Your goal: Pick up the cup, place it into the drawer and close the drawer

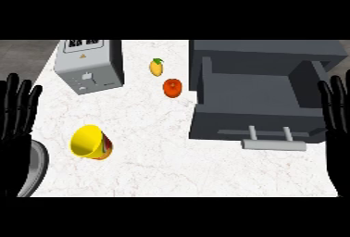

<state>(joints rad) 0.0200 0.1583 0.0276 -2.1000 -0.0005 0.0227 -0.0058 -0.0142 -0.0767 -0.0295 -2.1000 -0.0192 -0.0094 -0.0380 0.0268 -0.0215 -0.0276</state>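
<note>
We are seeing bare counter [157, 157] lying around the upright yellow cup [90, 142]. The open drawer [253, 99] is gaping unobstructed; the toaster [89, 65], lemon [157, 67] and tomato [172, 87] are crowding the back.

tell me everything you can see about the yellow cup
The cup is bright yellow inside and around the rim, with a red and orange pattern on its outer wall. It looks like smooth plastic or glazed ware. It stands upright on the white marbled counter, its open mouth facing up. No handle shows. It sits at the counter's left front, below the toaster, far left of the open drawer. Neither hand touches it.
</note>
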